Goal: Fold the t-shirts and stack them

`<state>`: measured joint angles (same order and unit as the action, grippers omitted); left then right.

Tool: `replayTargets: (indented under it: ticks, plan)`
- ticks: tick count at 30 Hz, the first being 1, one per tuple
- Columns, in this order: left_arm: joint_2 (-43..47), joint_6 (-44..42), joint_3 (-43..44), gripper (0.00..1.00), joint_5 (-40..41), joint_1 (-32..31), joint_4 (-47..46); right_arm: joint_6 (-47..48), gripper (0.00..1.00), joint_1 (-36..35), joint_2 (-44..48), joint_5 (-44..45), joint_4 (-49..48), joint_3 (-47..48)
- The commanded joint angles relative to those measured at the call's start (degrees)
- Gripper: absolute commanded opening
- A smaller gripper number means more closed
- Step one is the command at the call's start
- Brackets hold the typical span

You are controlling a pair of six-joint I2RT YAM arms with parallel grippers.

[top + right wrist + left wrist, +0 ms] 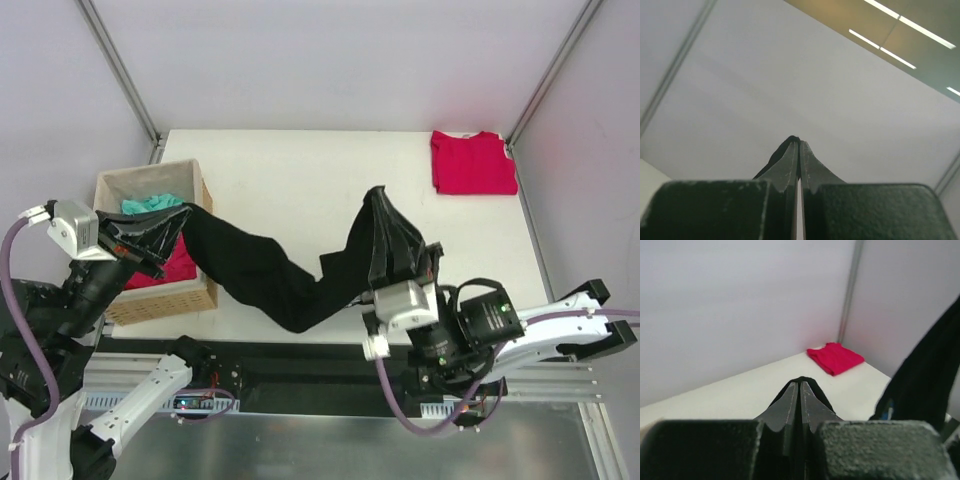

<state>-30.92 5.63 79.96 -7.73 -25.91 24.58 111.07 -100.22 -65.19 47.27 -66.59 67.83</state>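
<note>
Black t-shirt (260, 275) is strung left to right between both arms, sagging toward the table (300, 180) mid-span. One end is pinched in the fully closed left gripper (800, 384) over the basket (110, 185), the other in the closed right gripper (799, 142). It looks bunched and ropey, not spread. Crimson t-shirt (472, 162) is lying folded at the far right corner, nearer the right arm.

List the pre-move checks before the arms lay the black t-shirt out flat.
1. Left gripper shut on black t-shirt: ok.
2. Right gripper shut on the same shirt: ok.
3. Shirt spread flat: not ok, it is bunched and sags between the grips.
4. Shirt clear of woven basket: cannot tell, its left end hangs over the rim.
5. Folded red t-shirt apart, at the far right corner: ok.
</note>
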Motion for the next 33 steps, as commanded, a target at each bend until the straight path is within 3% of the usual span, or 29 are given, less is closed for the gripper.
replayTargets:
  ticks: [1, 8, 17, 21, 23, 26, 28, 29, 30, 32, 33]
  plan:
    - [-1.07, -2.29, 4.76, 0.0, -19.21, -0.46, -2.08, 25.16, 0.01, -8.82, 0.95, -3.14, -6.89, 4.68]
    - [-2.39, -0.97, 8.71, 0.0, -28.2, -0.37, -2.25, 29.72, 0.01, -17.89, -5.28, -4.01, -7.59, 7.48]
    - [-1.34, 2.37, 16.0, 0.0, -33.85, -0.37, -6.64, 48.36, 0.01, -28.97, -15.57, -15.0, -5.93, 22.77]
    - [0.06, 2.55, 17.33, 0.0, -33.76, -0.37, -7.44, 47.67, 0.01, -31.87, -18.57, -14.67, -1.01, 26.64]
    - [1.29, 1.84, 13.39, 0.0, -28.77, -0.37, -7.79, 43.2, 0.01, -30.92, -18.31, -11.26, -1.7, 27.27]
    - [0.25, 2.63, 5.22, 0.0, -23.66, -0.37, -9.1, 32.0, 0.01, -23.46, -12.61, -6.68, -1.79, 21.13]
    - [-3.16, 3.68, -0.13, 0.0, -21.29, -0.37, -11.03, 23.72, 0.01, -12.14, -7.88, -4.39, 0.66, 16.22]
    - [-4.49, 3.86, -1.64, 0.0, -20.23, -0.37, -11.91, 14.36, 0.01, -7.58, -6.02, -2.9, 2.5, 14.8]
    - [-6.42, 3.6, -2.52, 0.0, -19.79, -0.37, -12.62, 7.83, 0.01, 2.04, -4.61, -2.45, 8.17, 13.65]
    - [-13.09, 2.73, -2.62, 0.0, -15.51, -0.37, -13.85, -3.43, 0.01, 12.63, -1.88, -3.05, 16.01, 11.72]
    - [-15.64, 1.59, -2.18, 0.0, -13.65, -0.37, -14.2, -14.71, 0.01, 23.47, -1.61, -3.75, 22.66, 11.62]
